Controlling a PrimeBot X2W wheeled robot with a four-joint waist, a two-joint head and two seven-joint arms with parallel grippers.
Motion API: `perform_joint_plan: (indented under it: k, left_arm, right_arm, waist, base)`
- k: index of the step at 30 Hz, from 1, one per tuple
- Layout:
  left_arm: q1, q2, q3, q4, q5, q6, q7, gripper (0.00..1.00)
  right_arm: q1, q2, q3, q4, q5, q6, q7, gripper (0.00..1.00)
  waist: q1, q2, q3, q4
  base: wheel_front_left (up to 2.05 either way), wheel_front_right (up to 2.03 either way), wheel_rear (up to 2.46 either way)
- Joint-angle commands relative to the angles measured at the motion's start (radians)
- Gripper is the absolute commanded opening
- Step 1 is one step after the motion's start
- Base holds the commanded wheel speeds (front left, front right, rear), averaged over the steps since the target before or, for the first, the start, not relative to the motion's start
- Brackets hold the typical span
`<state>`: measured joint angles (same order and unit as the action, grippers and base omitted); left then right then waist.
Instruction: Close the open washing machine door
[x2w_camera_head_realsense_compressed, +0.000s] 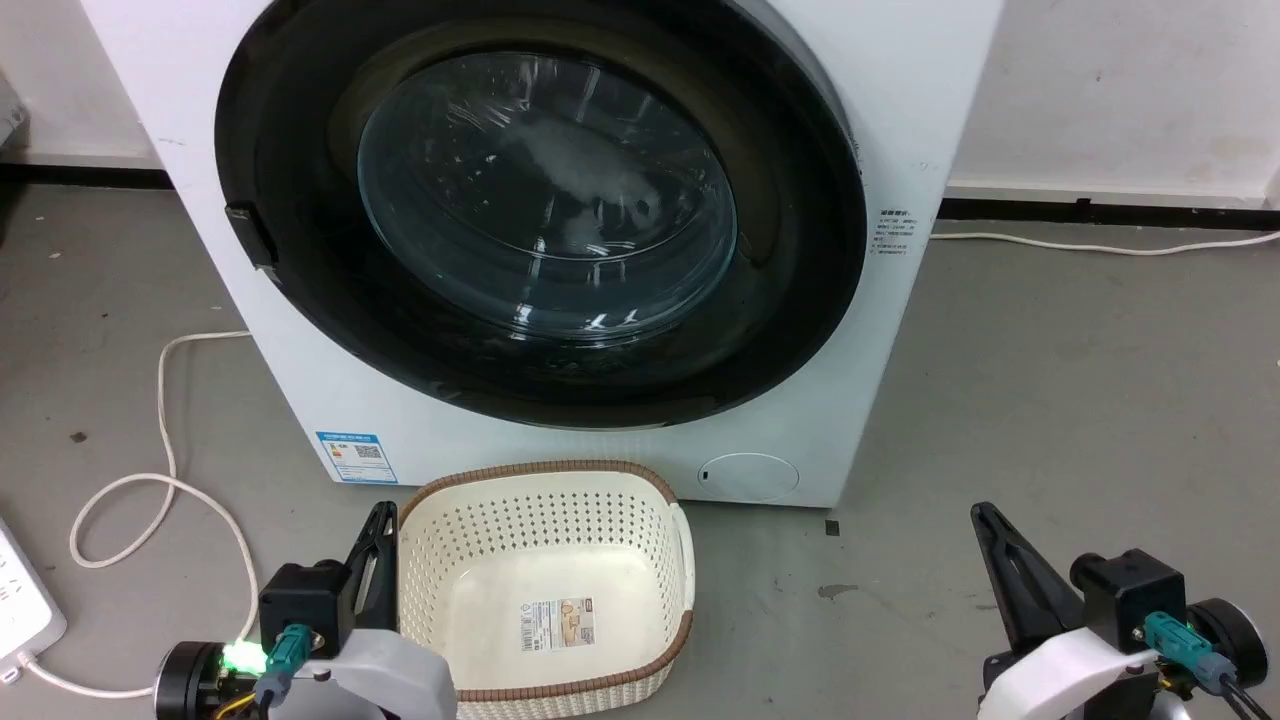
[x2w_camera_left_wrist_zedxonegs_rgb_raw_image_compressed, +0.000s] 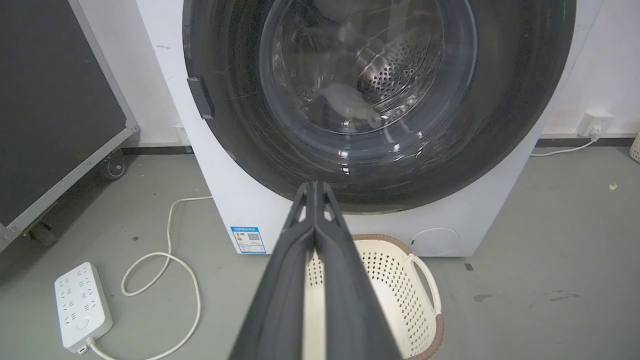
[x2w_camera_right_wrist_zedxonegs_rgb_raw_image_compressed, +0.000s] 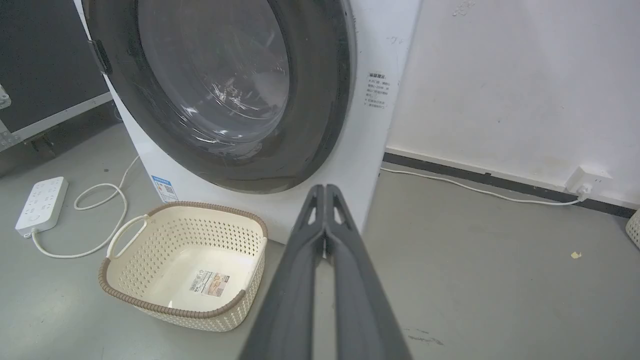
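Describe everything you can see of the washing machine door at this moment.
The large round washing machine door has a wide glossy black rim around a bulging clear glass bowl window streaked with reflections. A small dark rectangular block sits on the rim's edge at the head view's left. Through the glass, the perforated steel drum shows. The door appears shut, lying flat against the white washing machine front, upright and centred on it. Nothing else touches it.
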<state>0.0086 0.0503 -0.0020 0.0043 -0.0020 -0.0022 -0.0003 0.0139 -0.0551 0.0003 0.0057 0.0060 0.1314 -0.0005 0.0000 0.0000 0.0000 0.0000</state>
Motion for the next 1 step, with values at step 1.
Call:
perform_joint_plan:
  k: [1]
  left_arm:
    - [-0.009,0.000,0.002,-0.004,0.002,0.002,0.000,0.00]
  right_arm:
    - [-0.014,0.005,0.000,-0.006,-0.006,-0.001,0.000,0.00]
  waist:
    - [0.0000,0.0000,0.000,0.000]
  base:
    - [0.00,0.00,0.00]
